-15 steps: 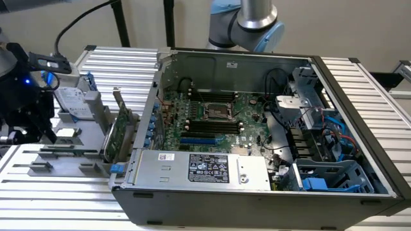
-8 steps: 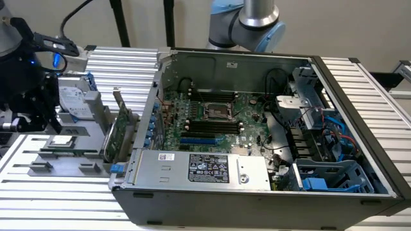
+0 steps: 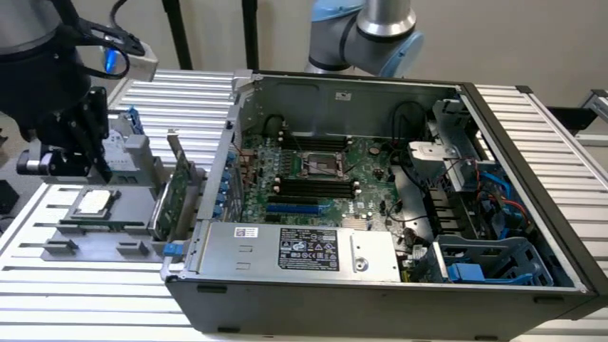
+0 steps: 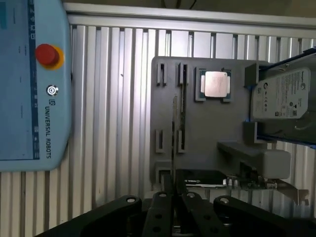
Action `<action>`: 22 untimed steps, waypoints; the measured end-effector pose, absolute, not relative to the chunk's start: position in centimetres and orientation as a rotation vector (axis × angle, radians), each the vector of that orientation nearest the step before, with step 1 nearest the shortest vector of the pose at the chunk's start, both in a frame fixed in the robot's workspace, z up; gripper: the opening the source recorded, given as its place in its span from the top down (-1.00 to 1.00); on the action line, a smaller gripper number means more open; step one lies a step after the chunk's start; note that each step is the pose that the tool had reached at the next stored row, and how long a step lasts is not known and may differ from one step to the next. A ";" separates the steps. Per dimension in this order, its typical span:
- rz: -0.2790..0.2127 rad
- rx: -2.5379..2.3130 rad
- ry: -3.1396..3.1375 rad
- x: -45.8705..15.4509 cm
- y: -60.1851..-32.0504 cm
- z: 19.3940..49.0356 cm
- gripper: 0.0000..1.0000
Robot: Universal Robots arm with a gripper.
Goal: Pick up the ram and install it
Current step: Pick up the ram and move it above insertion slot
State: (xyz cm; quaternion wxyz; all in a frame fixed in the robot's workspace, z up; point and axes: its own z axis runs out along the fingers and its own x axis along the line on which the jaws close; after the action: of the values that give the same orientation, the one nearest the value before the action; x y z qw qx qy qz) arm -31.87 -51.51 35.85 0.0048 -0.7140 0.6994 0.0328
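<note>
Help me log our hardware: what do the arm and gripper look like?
The arm has a silver tube and light-blue joint caps. The gripper is black, built of linked bars with round silvery pins. Beside the wrist sits a grey box, with a black cable running by it.

ram edge-on, chips not visible, near end buried in clamped gripper. gripper body, teach pendant, hard drive cropped by wrist view edges. expansion card partly behind gripper. drive label too small to read.
</note>
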 end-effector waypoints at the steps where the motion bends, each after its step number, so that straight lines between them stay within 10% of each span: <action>1: 0.104 -2.236 2.190 -31.4 -51.5 36.2 1.00; 22: 0.110 -2.233 2.187 -21.9 -51.5 38.3 1.00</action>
State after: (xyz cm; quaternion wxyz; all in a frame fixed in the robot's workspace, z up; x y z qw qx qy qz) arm -21.86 -51.51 38.28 0.0073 -0.7139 0.6993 0.0353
